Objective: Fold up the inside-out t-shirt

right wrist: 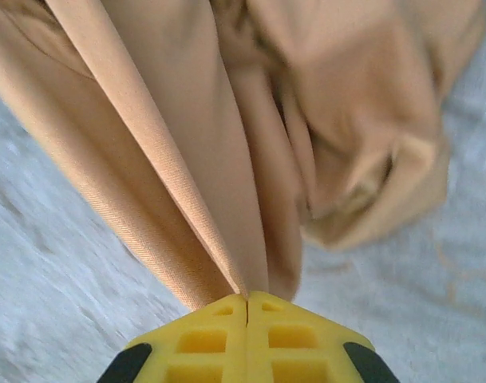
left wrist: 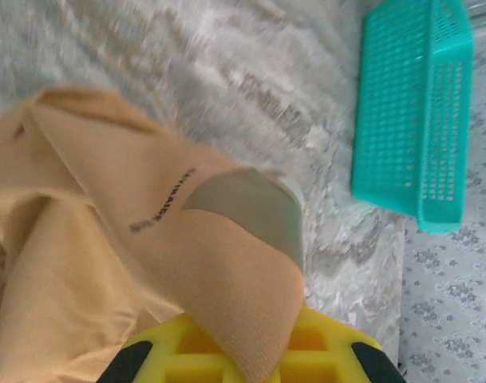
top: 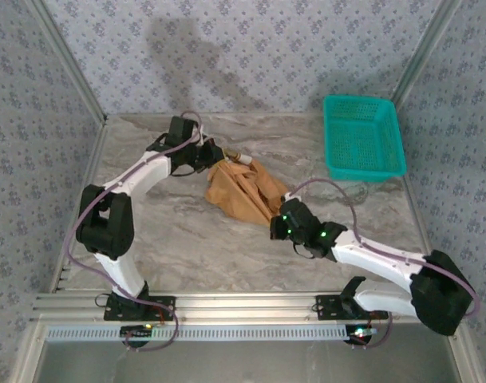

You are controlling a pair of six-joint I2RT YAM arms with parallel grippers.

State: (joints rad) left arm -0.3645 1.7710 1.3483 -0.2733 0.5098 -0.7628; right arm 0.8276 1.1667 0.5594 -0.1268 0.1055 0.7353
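The inside-out t-shirt (top: 241,190) is tan-brown and lies bunched in the middle of the marble table. My left gripper (top: 215,157) is at its far left corner, shut on a fold of the t-shirt (left wrist: 227,271) that carries a grey tag patch (left wrist: 250,211) and dark print. My right gripper (top: 276,222) is at the shirt's near right corner. Its yellow fingers (right wrist: 203,339) are pressed together on a pleated edge of the t-shirt (right wrist: 227,159). The cloth hangs stretched and creased between the two grips.
A teal plastic basket (top: 361,137) stands at the far right of the table, also in the left wrist view as the basket (left wrist: 414,112). Patterned walls enclose the table on three sides. Bare marble (top: 195,239) lies in front of the shirt.
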